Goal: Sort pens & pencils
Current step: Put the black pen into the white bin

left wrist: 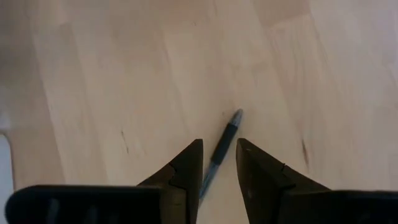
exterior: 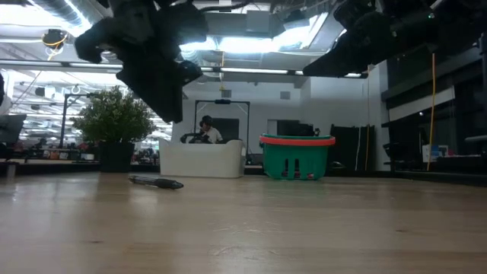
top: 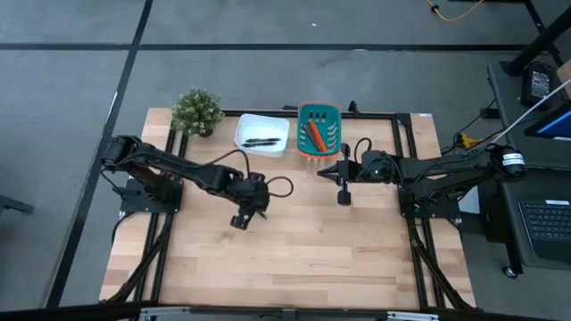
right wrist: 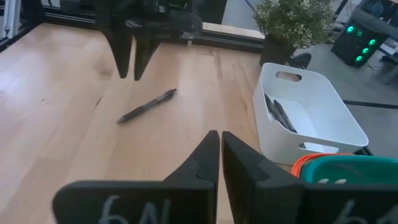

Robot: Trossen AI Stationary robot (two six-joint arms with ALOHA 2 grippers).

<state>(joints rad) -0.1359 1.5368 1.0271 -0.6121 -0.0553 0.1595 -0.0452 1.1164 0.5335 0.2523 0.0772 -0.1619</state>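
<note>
One black pen (left wrist: pixel 224 144) lies flat on the wooden table; it also shows in the low view (exterior: pixel 156 182) and the right wrist view (right wrist: pixel 147 106). My left gripper (left wrist: pixel 219 146) hangs open above it, pointing down with a finger on either side, clear of the table (exterior: pixel 169 106). In the high view the left gripper (top: pixel 241 218) hides the pen. More black pens (top: pixel 260 141) lie in the white bin (right wrist: pixel 323 124). Orange-red pencils (top: pixel 314 135) lie in the green basket (top: pixel 318 114). My right gripper (right wrist: pixel 219 142) is shut and hovers near the basket (top: pixel 343 196), touching nothing.
A small potted plant (top: pixel 196 111) stands at the table's far left, next to the white bin. The bin and the basket sit side by side at the far edge. Bare wood (top: pixel 294 259) stretches across the near half of the table. A person sits in the room behind (exterior: pixel 207 131).
</note>
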